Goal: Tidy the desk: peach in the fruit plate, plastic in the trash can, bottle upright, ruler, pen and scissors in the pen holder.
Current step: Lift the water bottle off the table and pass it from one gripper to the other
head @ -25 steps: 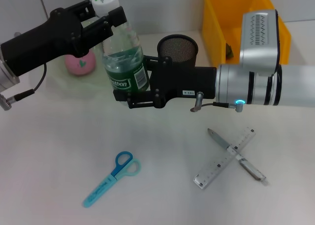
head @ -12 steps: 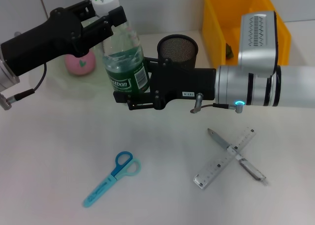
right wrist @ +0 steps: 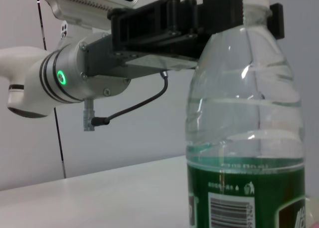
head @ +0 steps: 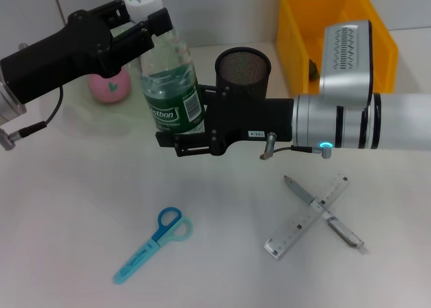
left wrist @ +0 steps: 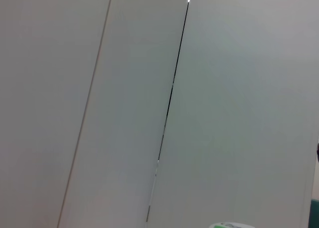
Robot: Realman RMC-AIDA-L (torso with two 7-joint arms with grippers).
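Reaching in from the left, the left gripper [head: 149, 19] has its black fingers pinched on the neck of the bottle [head: 170, 79], just under the white cap. From the right, the right gripper [head: 180, 129] lies level and crosswise, its fingers at the bottle's green label, though whether they press it cannot be told. The bottle stands upright between them, just left of the pen holder [head: 243, 68]. At the far left the peach [head: 111, 86] sits in the fruit plate [head: 77, 109]. The trash can [head: 303, 25] stands far right with the plastic [head: 313, 67] inside. On the white tabletop [head: 60, 207], the scissors [head: 153, 244] lie near left; the pen [head: 323, 212] crosses the ruler [head: 307, 217] near right. A pale grey panelled wall lies behind.
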